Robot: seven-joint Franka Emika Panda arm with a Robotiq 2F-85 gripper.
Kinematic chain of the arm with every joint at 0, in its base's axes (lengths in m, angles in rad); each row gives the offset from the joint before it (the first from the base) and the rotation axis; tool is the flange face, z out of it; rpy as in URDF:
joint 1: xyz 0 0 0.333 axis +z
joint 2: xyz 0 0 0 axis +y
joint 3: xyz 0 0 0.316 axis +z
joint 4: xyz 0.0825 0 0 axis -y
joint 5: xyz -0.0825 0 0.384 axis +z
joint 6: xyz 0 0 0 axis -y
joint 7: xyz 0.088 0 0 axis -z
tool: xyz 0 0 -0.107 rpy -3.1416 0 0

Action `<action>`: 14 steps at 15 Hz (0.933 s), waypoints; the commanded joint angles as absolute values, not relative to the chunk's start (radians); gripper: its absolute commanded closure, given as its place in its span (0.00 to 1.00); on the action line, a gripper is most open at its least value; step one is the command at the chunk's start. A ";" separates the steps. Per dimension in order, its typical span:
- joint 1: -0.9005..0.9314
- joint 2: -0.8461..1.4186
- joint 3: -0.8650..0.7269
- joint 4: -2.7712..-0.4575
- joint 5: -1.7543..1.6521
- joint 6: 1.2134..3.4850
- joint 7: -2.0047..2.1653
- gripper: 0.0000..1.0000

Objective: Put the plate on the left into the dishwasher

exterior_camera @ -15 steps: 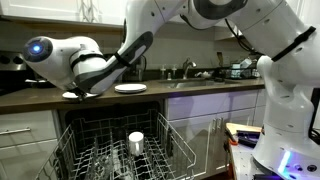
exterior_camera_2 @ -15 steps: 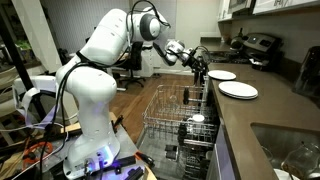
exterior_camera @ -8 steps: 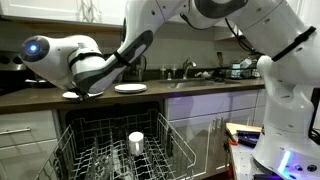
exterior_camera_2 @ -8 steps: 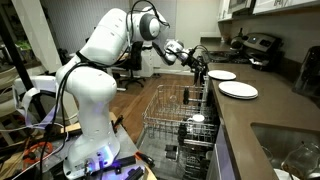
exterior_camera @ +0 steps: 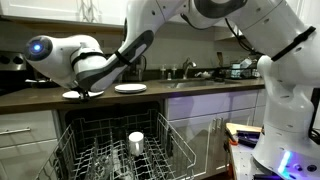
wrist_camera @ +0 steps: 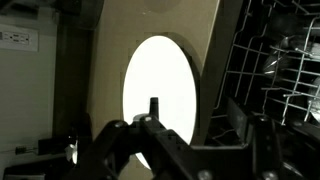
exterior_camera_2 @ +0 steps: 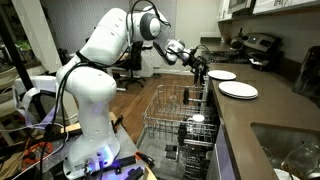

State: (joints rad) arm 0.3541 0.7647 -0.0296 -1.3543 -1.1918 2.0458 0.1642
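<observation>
Plate [exterior_camera: 68, 95] lies flat on the worktop [exterior_camera: 30, 99], close to the front edge; second plate [exterior_camera: 130, 88] rests further along that edge, apart from it; gripper [wrist_camera: 178, 135] hangs at the plate's front edge, fingers spread wide, grasping nothing; contact cannot be told. Dishwasher [exterior_camera: 120, 140] below the edge stands open, rack [exterior_camera_2: 178, 115] drawn out; white cup [exterior_camera: 136, 142] inside.

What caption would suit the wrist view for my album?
Robot gripper at the edge of a round white dinner plate on a brown counter, grey wire dishwasher rack alongside.
</observation>
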 commanded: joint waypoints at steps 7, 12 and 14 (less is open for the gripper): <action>0.337 0.765 -0.003 -1.351 -1.207 2.034 0.167 0.29; 0.337 0.765 -0.003 -1.351 -1.207 2.034 0.167 0.29; 0.342 0.769 -0.006 -1.347 -1.212 2.026 0.172 0.06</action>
State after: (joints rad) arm 0.3540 0.7634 -0.0280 -1.3555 -1.1919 2.0455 0.1650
